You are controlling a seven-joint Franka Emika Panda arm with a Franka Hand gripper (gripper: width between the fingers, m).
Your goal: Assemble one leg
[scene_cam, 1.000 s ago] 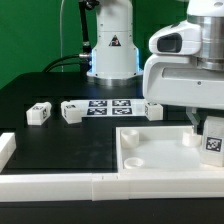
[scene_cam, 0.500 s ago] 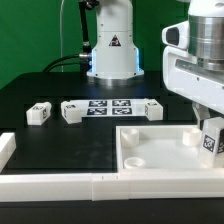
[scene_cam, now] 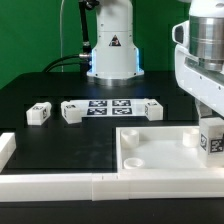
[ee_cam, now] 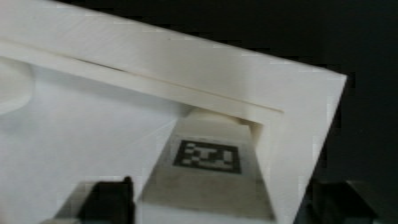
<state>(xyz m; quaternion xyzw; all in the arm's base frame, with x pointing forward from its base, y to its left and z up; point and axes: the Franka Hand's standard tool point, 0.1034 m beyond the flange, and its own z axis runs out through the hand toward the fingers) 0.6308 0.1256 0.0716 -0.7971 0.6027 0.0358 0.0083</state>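
My gripper (scene_cam: 211, 126) is at the exterior view's right, opening around a leg (scene_cam: 213, 143), a small white block with a black-and-white marker. The leg stands upright at the right-hand corner of the large white panel (scene_cam: 160, 152). In the wrist view the leg (ee_cam: 214, 158) stands between my two dark fingers (ee_cam: 111, 200), over the panel's corner (ee_cam: 125, 110); my gripper (ee_cam: 222, 208) opens from its sides. Three more legs lie on the black table: two at the left (scene_cam: 38, 113) (scene_cam: 72, 111) and one (scene_cam: 153, 109) behind the panel.
The marker board (scene_cam: 108, 105) lies flat between the loose legs. A white rail (scene_cam: 60, 184) runs along the table's front edge, with a short piece (scene_cam: 5, 150) at the left. The robot base (scene_cam: 112, 50) stands at the back.
My arm has turned my gripper in place. The leg in my gripper has stayed at the panel's right corner.
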